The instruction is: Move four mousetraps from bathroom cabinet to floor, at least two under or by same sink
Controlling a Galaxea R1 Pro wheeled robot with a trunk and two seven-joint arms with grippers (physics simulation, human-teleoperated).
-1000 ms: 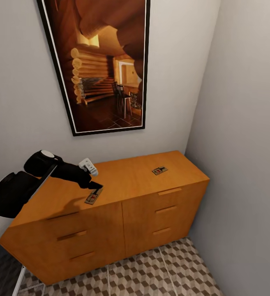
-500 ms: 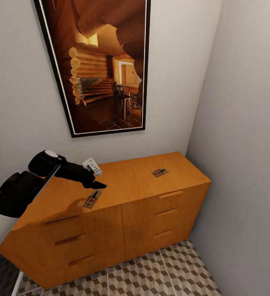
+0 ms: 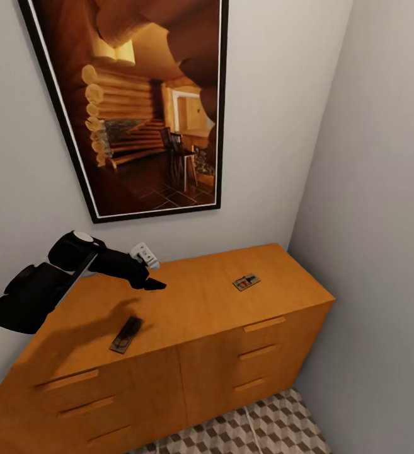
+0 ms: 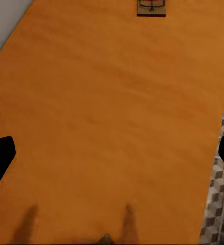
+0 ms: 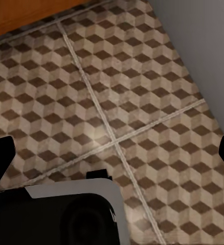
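Two mousetraps lie on top of the orange-brown cabinet [image 3: 200,302]: one mousetrap [image 3: 126,334] near the front left in the arm's shadow, the other mousetrap [image 3: 246,282] toward the right. My left gripper [image 3: 151,285] hovers open above the cabinet top, behind and above the nearer trap, touching nothing. In the left wrist view the left gripper [image 4: 113,155] has its jaws spread wide over bare wood, with a mousetrap [image 4: 151,7] far ahead. My right gripper [image 5: 112,153] is open and empty over the cube-patterned bathroom floor [image 5: 117,92].
A large framed picture [image 3: 143,107] hangs on the wall behind the cabinet. A grey side wall [image 3: 383,221] closes in the cabinet's right end. A strip of tiled floor [image 3: 257,429] shows in front of the drawers. The robot's own body [image 5: 76,209] sits low in the right wrist view.
The head camera has shifted, so the cabinet sits lower in the picture. My left gripper has lifted off the nearer mousetrap, which stays lying on the cabinet top.
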